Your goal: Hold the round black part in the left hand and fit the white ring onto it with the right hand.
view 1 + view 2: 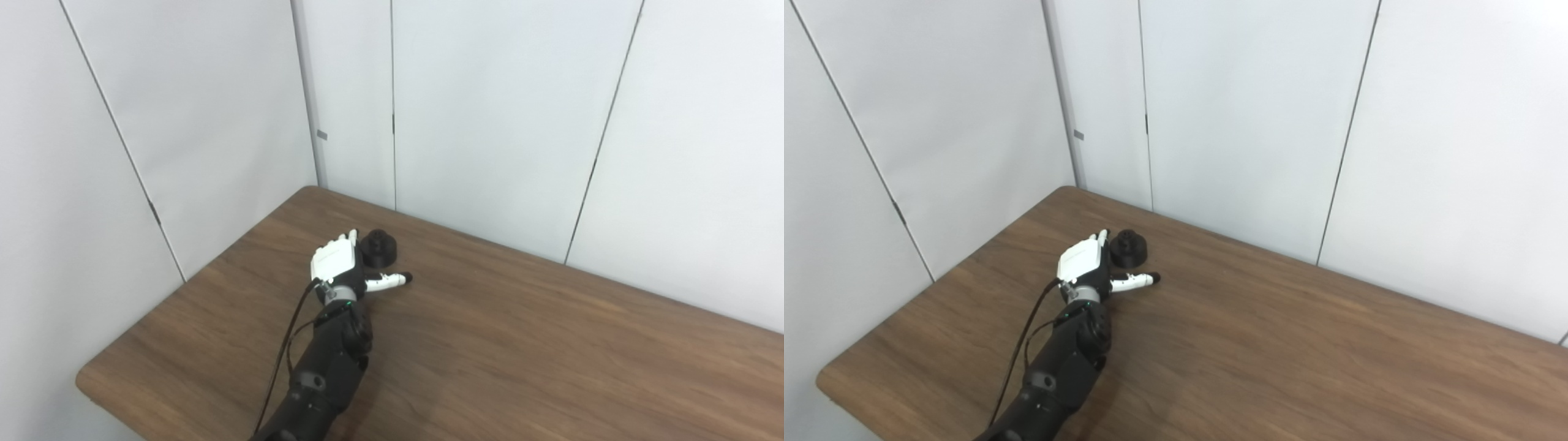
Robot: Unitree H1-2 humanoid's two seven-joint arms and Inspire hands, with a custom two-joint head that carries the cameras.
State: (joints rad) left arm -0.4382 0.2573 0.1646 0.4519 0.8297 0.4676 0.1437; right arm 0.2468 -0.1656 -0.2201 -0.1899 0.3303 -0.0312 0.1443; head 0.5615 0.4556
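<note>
A round black part (378, 247) stands on the wooden table (520, 343) near its far left corner. My left hand (340, 263) lies right beside it on its left, fingers stretched toward the wall and thumb (388, 281) spread out below the part. The hand is open and holds nothing; its fingers look to be touching the part's side. In the right eye view the same part (1128, 246) sits just right of the left hand (1085, 262). No white ring shows in either view, and my right hand is out of view.
White wall panels (490, 122) stand close behind the table's back edge and along its left side. The table's left front corner (86, 380) is rounded. My black left forearm (324, 373) runs up from the bottom edge.
</note>
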